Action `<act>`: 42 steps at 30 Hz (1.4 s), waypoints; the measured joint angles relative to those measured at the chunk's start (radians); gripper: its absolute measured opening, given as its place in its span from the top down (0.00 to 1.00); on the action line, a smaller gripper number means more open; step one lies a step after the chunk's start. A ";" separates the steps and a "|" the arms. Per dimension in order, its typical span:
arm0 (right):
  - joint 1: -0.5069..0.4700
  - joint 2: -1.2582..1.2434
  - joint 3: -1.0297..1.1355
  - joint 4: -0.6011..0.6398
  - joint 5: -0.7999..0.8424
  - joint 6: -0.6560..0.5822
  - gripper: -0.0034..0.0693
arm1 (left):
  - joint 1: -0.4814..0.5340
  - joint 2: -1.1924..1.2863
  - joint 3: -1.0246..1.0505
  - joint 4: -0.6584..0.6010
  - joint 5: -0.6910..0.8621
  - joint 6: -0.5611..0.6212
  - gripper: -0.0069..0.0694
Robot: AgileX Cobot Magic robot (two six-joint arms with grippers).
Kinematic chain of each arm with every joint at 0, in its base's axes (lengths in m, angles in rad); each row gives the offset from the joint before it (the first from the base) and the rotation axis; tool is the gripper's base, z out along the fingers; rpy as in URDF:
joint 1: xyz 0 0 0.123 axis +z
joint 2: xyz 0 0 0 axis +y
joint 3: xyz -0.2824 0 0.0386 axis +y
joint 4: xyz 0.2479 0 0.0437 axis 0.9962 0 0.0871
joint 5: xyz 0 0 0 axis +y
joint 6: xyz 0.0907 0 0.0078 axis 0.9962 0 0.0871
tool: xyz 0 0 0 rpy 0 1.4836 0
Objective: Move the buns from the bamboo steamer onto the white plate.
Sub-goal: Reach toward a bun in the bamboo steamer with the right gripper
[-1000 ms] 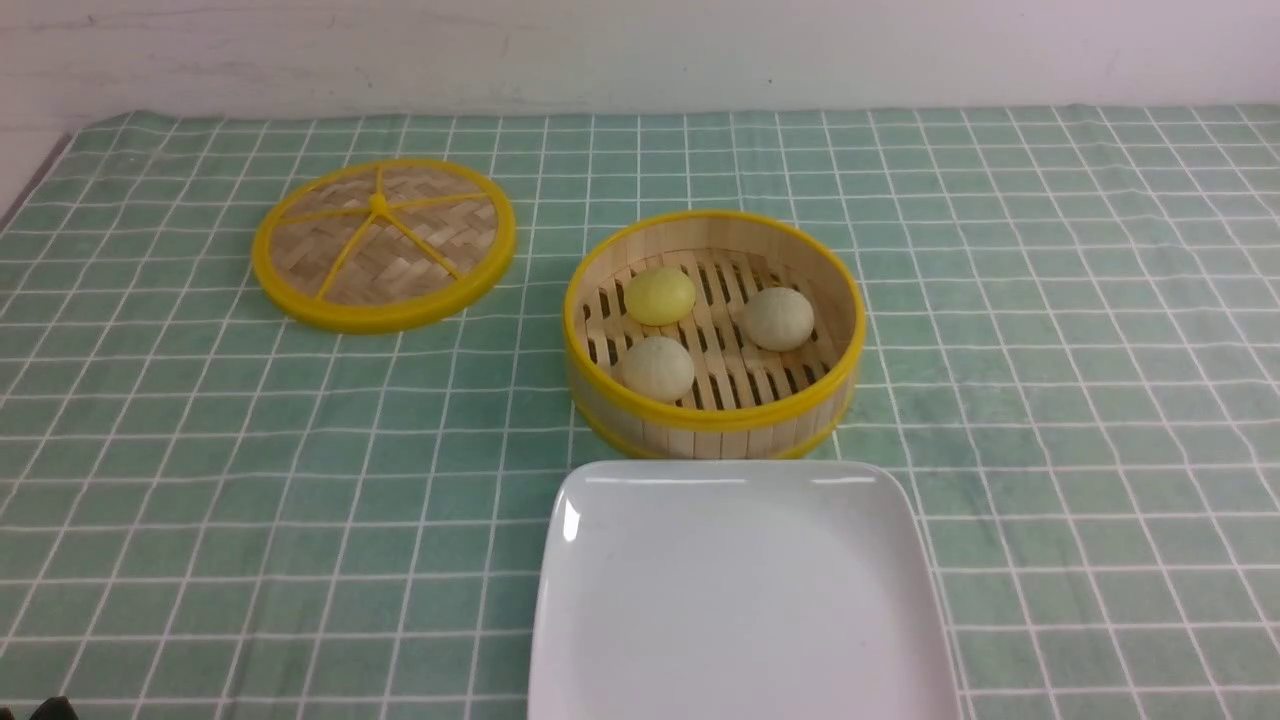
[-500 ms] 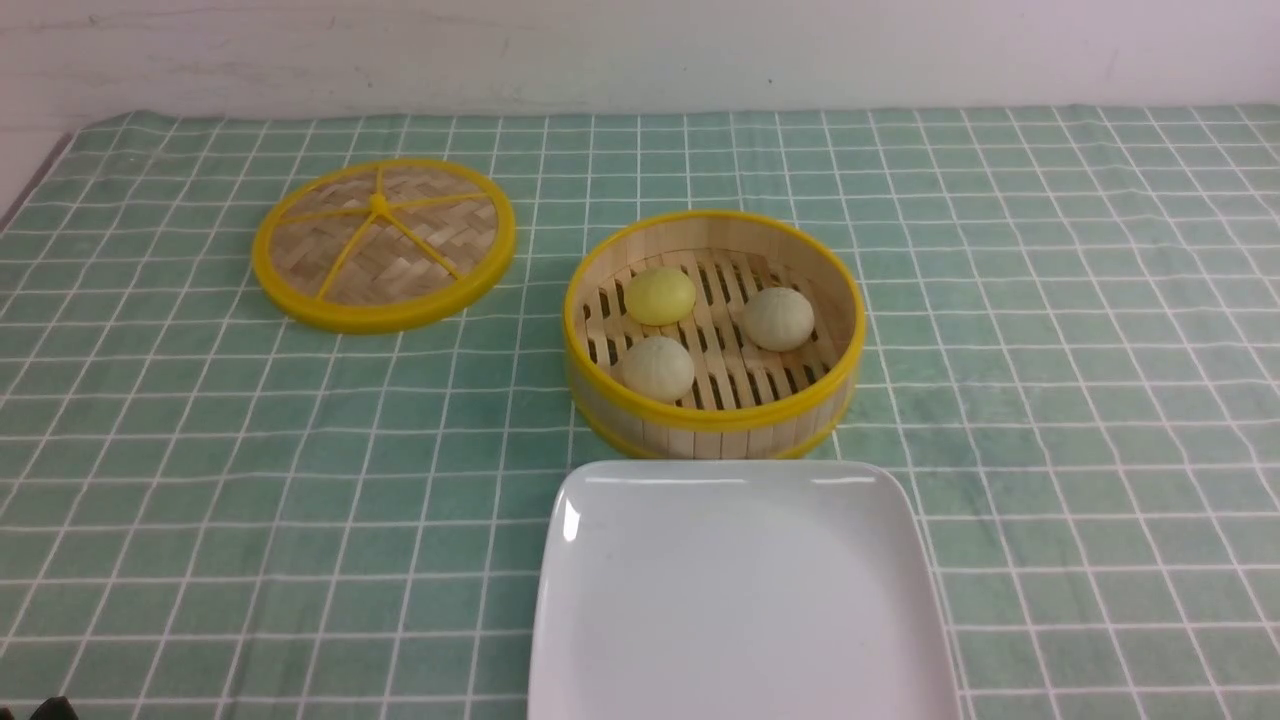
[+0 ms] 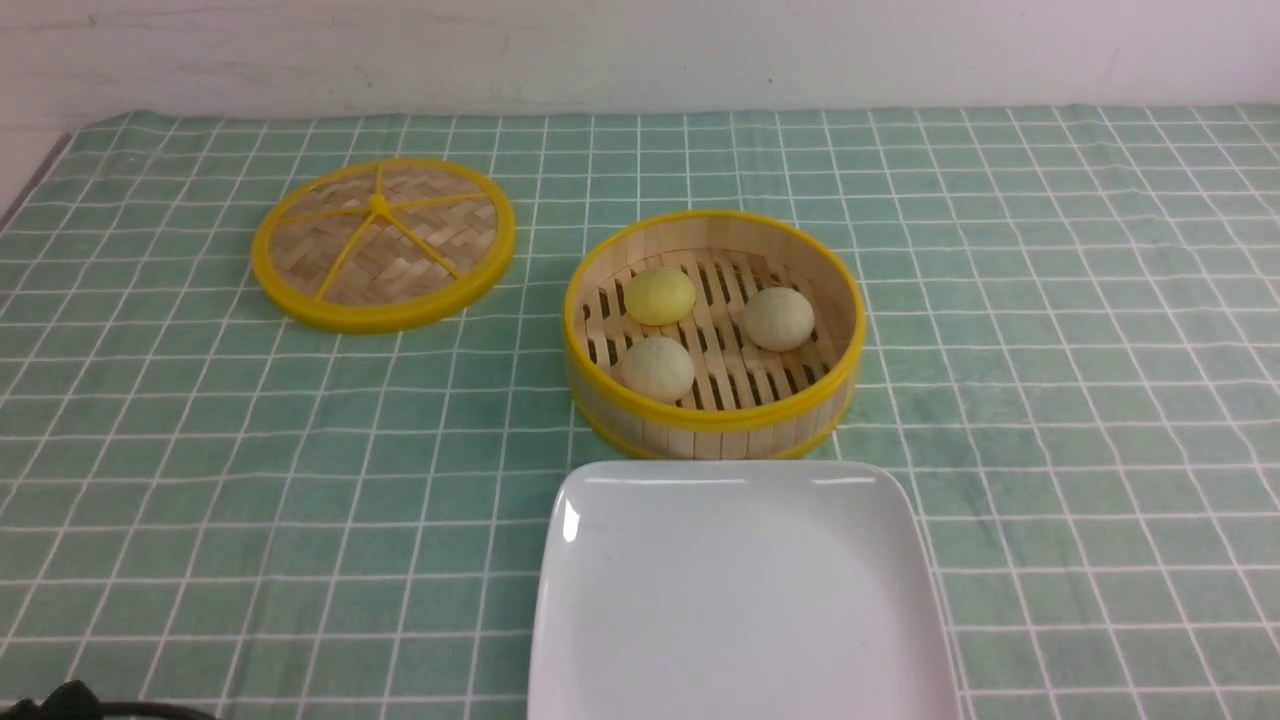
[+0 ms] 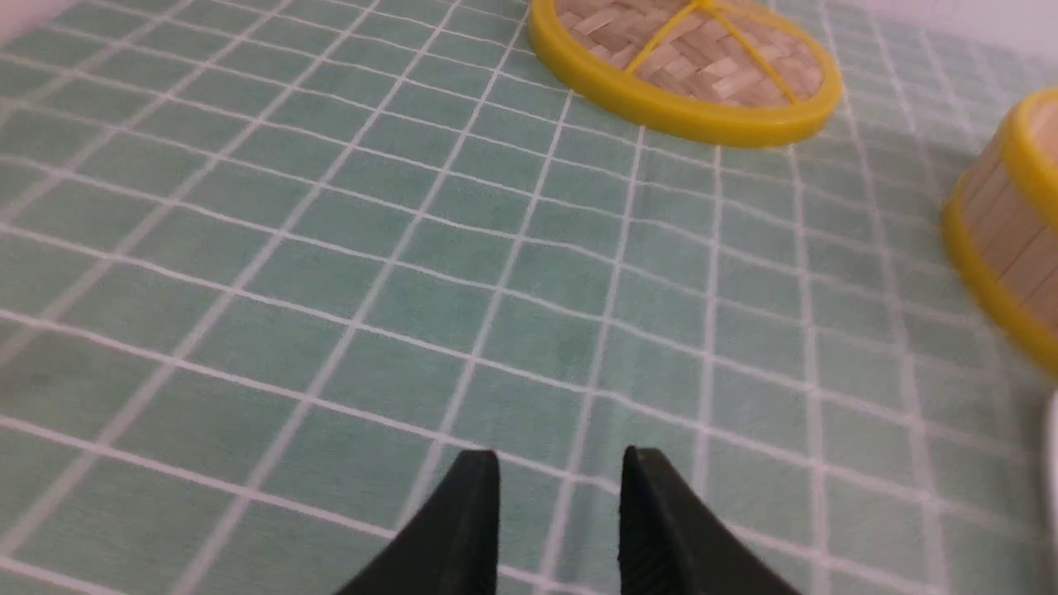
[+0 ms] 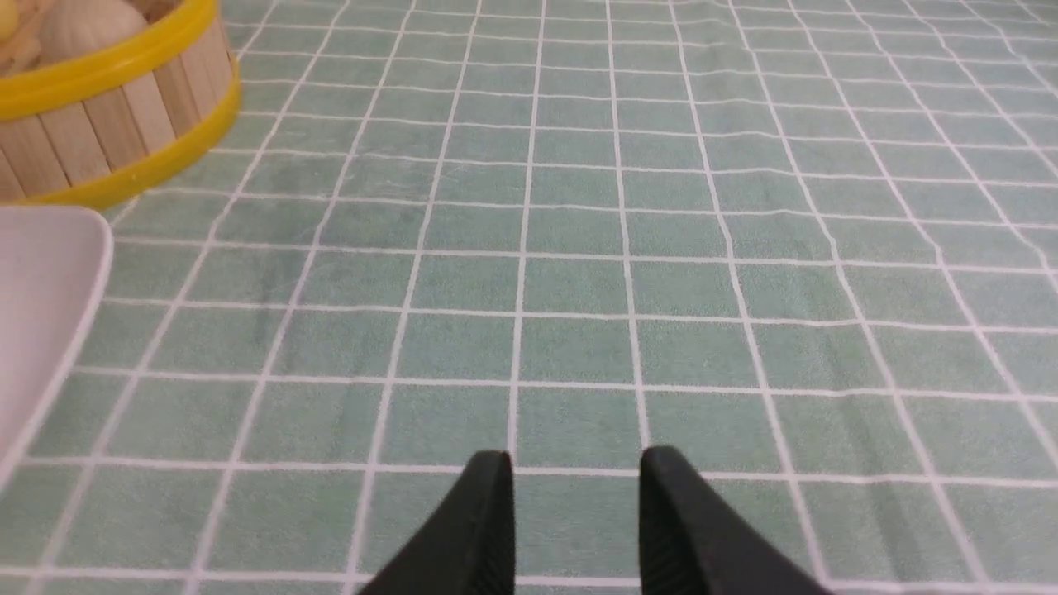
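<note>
Not yet begun: three buns (image 3: 778, 318) in bamboo steamer (image 3: 712, 428), twelve o'clock of bare white plate (image 3: 740, 600); left jaws, right jaws narrowly parted, empty.

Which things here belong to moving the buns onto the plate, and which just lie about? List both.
For the job: yellow bun; near beige bun; right beige bun; bamboo steamer, holding all three; white plate, with nothing on it.
Lying about: steamer lid, flat on the checked cloth, apart from the steamer.

White wall (image 3: 640, 50) behind — green tablecloth (image 3: 1050, 300), white grid, even light.
</note>
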 joint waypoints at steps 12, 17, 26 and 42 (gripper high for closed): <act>0.000 0.000 0.009 0.490 -0.015 0.321 0.62 | 0.000 0.000 0.000 -0.377 -0.058 -0.342 0.59; 0.000 0.000 0.010 0.516 -0.009 0.298 0.62 | 0.000 0.000 0.000 -0.377 -0.056 -0.329 0.62; 0.000 0.066 -0.241 0.423 0.099 0.046 0.83 | 0.000 0.015 -0.238 -0.353 0.222 -0.091 0.90; 0.015 1.051 -0.668 0.487 0.567 -0.395 0.95 | 0.000 0.776 -0.430 -0.443 0.593 0.223 0.91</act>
